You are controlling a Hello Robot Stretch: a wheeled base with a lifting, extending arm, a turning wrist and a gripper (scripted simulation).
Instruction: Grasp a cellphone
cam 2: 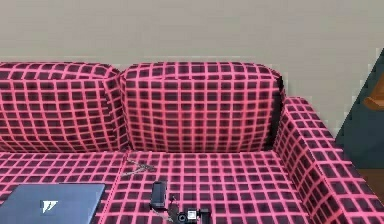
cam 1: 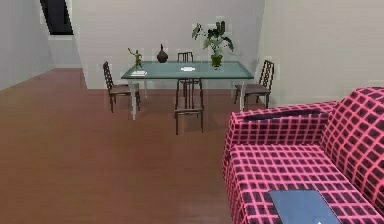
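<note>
A small dark flat slab (cam 2: 158, 192), about the shape of a cellphone, lies on the seat of the red-and-black checked sofa (cam 2: 200, 110) in the arm side view. Just below and right of it, at the bottom edge, the gripper (cam 2: 178, 213) shows as a dark body with small white squares. I cannot tell whether it touches the slab or holds anything. A thin pale object (cam 2: 140, 166) lies on the seat cushion a little farther back.
A grey laptop (cam 2: 55, 203) lies on the sofa seat at the lower left; the laptop (cam 1: 303, 207) and sofa (cam 1: 300, 150) also fill the forward view's lower right. Ahead stands a glass dining table (cam 1: 190, 72) with chairs (cam 1: 189, 100), a potted plant (cam 1: 215, 42) and a vase (cam 1: 162, 53). Brown floor lies between.
</note>
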